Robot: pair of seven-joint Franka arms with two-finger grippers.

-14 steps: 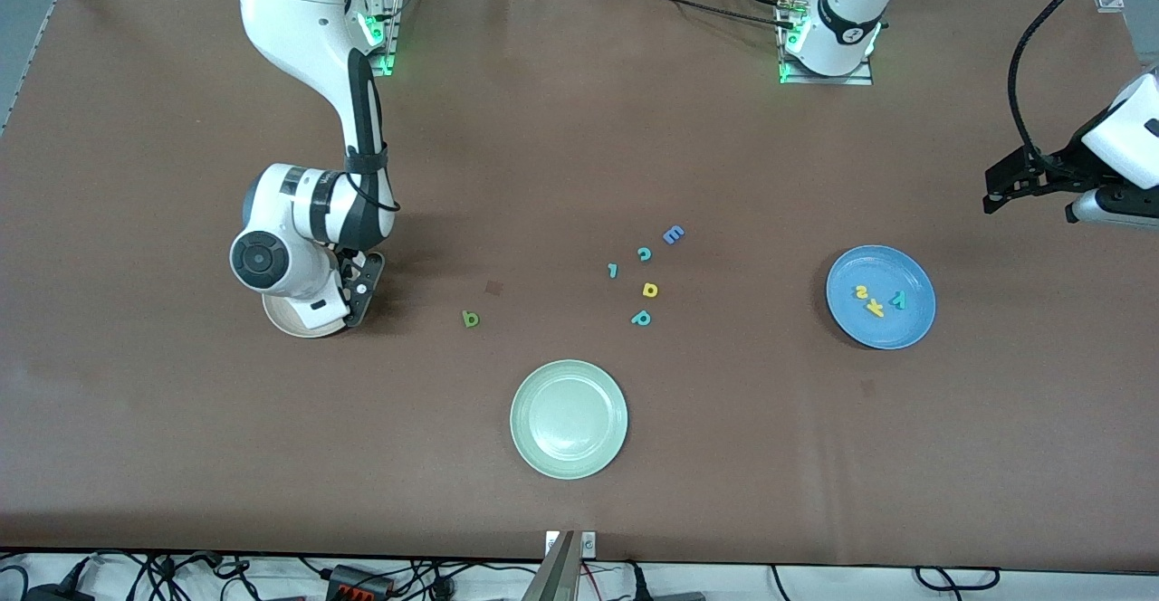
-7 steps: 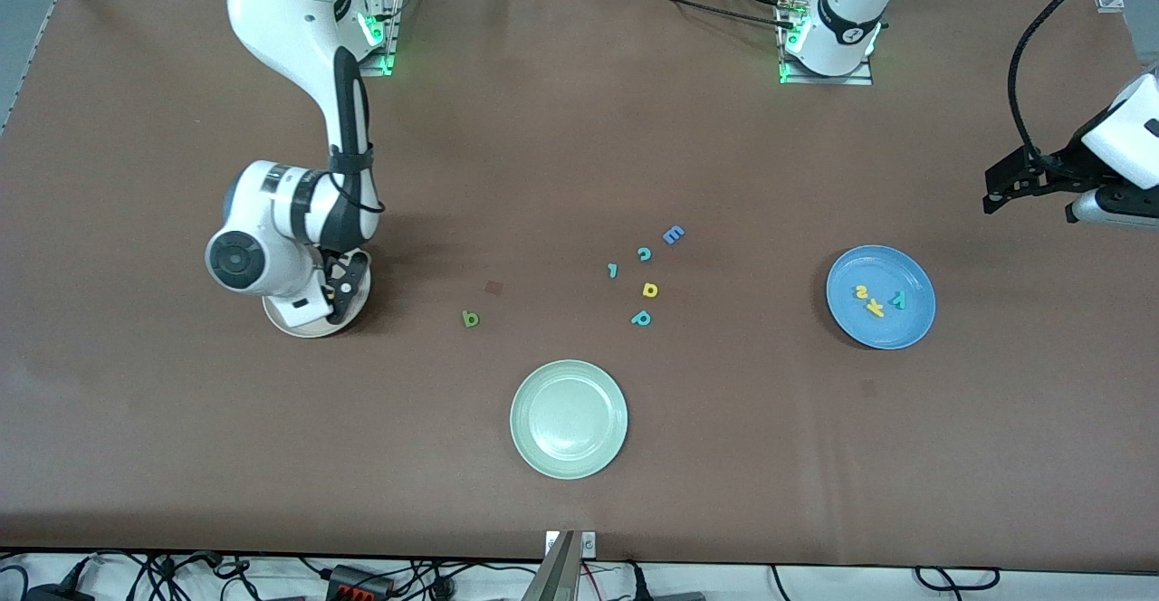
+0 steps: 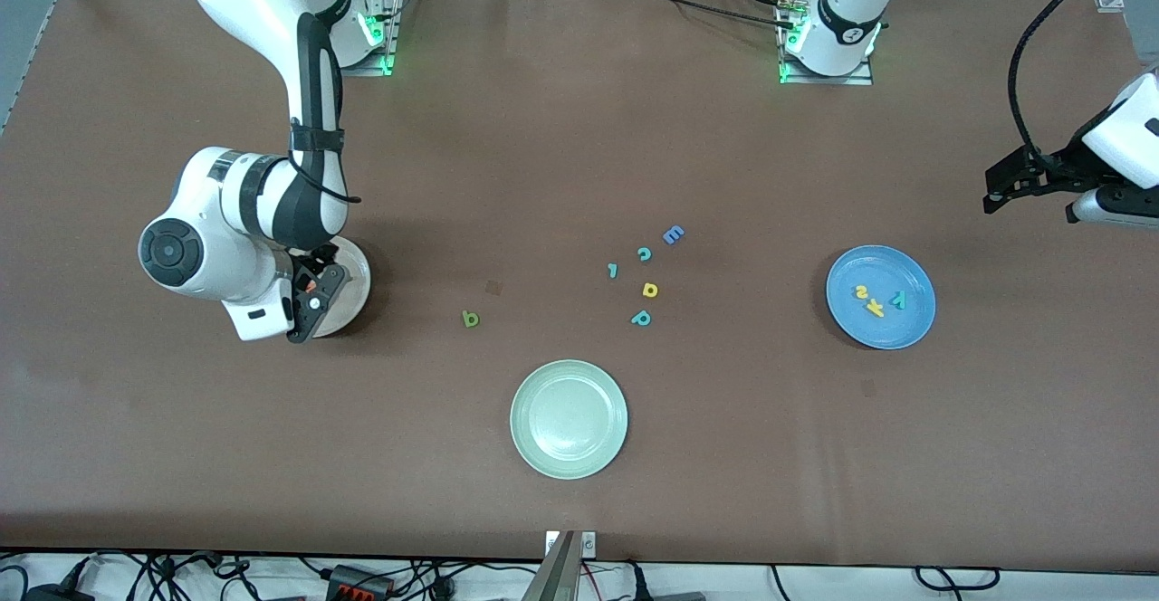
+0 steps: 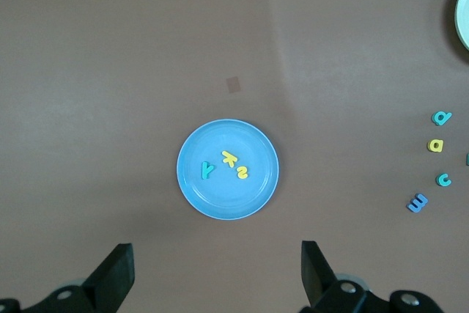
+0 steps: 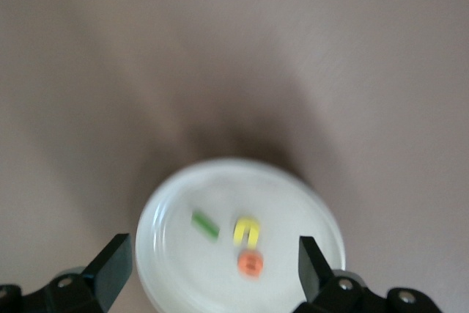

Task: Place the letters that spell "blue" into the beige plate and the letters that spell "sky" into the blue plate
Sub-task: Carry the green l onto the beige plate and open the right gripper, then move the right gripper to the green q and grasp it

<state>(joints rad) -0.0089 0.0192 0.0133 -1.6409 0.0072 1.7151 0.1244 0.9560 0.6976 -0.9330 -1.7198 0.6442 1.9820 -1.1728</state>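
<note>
We found the right gripper (image 3: 312,302) with its jaws apart and holding nothing over the beige plate (image 5: 308,210) at the right arm's end of the bench (image 3: 579,130), where 3 letters lay in the plate: the dark green l (image 5: 205,224), the yellow u (image 5: 247,232) and the orange e (image 5: 250,262). The dark green b (image 3: 469,318) lay alone on the bench between that plate and the loose letters near the middle. The left gripper (image 4: 216,273) waited, jaws wide apart, above the left arm's end, and the blue plate (image 3: 910,271) held the yellow s (image 3: 861,291), yellow k (image 3: 875,308) and teal y (image 3: 897,300).
</note>
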